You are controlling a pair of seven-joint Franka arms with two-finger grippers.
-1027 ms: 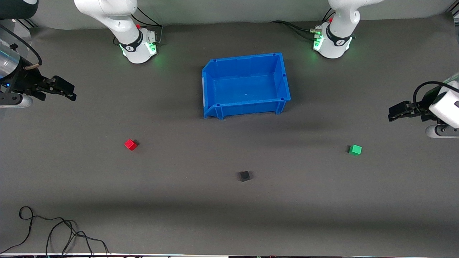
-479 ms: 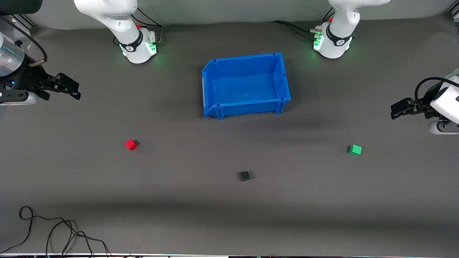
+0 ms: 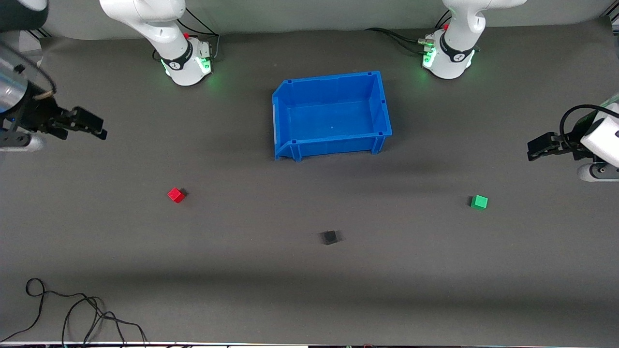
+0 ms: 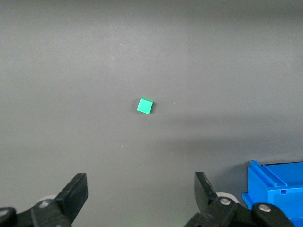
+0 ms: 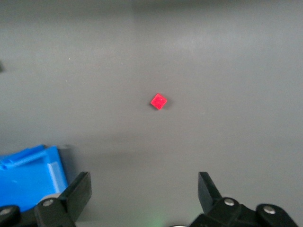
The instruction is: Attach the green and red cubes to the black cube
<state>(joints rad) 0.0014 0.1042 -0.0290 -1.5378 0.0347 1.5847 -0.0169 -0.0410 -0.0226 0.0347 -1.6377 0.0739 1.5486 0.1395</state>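
Note:
The black cube (image 3: 330, 237) sits on the grey mat nearer the front camera than the blue bin. The red cube (image 3: 176, 195) lies toward the right arm's end; it also shows in the right wrist view (image 5: 158, 101). The green cube (image 3: 478, 201) lies toward the left arm's end and shows in the left wrist view (image 4: 145, 106). My right gripper (image 3: 96, 128) is open and empty, up over the mat at the right arm's end. My left gripper (image 3: 534, 150) is open and empty over the mat at the left arm's end.
An empty blue bin (image 3: 290, 150) stands mid-table between the arm bases; its corners show in the left wrist view (image 4: 277, 187) and the right wrist view (image 5: 28, 175). Black cables (image 3: 72, 314) lie at the mat's near corner at the right arm's end.
My right gripper shifted slightly over its end of the mat. My left gripper rose a little early on, then held still. The cubes have not moved.

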